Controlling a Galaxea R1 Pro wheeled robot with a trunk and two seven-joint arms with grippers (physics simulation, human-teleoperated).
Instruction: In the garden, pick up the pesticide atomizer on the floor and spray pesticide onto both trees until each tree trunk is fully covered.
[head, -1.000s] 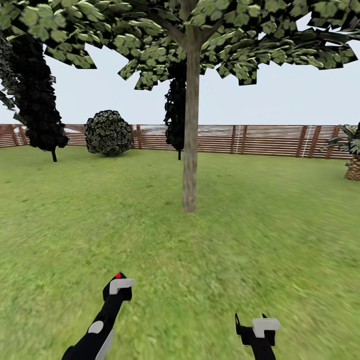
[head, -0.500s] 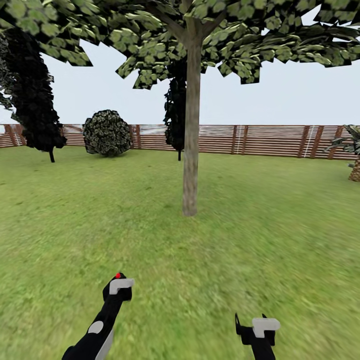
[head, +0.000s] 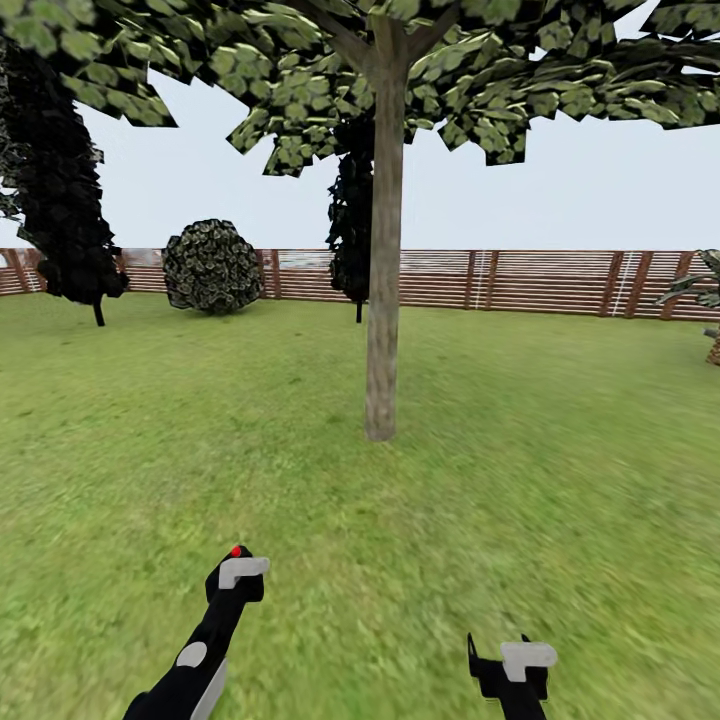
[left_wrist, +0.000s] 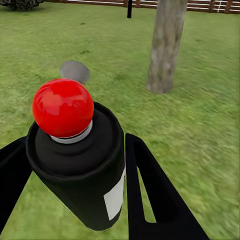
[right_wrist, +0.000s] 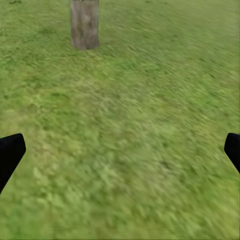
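Observation:
One tree stands straight ahead on the lawn, its pale mottled trunk (head: 383, 300) bare up to a broad leafy crown (head: 300, 60). My left gripper (head: 237, 572) is low in the head view, shut on the pesticide atomizer (left_wrist: 80, 170), a dark bottle with a white label and a red ball on top (left_wrist: 62, 107). Black fingers (left_wrist: 150, 190) press both its sides. The trunk (left_wrist: 163, 47) rises beyond the bottle, still some way off. My right gripper (head: 505, 665) is open over bare grass, its fingertips (right_wrist: 10, 152) spread wide, and the trunk base (right_wrist: 84, 24) is far ahead of it.
A brown slat fence (head: 540, 280) closes the lawn at the back. Dark conifers (head: 60, 200) and a round bush (head: 212, 266) stand at the far left, with another conifer (head: 352, 230) behind the trunk. A palm-like plant (head: 708, 300) sits at the right edge. A grey patch (left_wrist: 75, 71) shows just beyond the bottle's red ball.
The whole view has moved forward: the trunk looks slightly nearer and its base lower in the picture. Both arms hold the same pose, and the left still grips the bottle.

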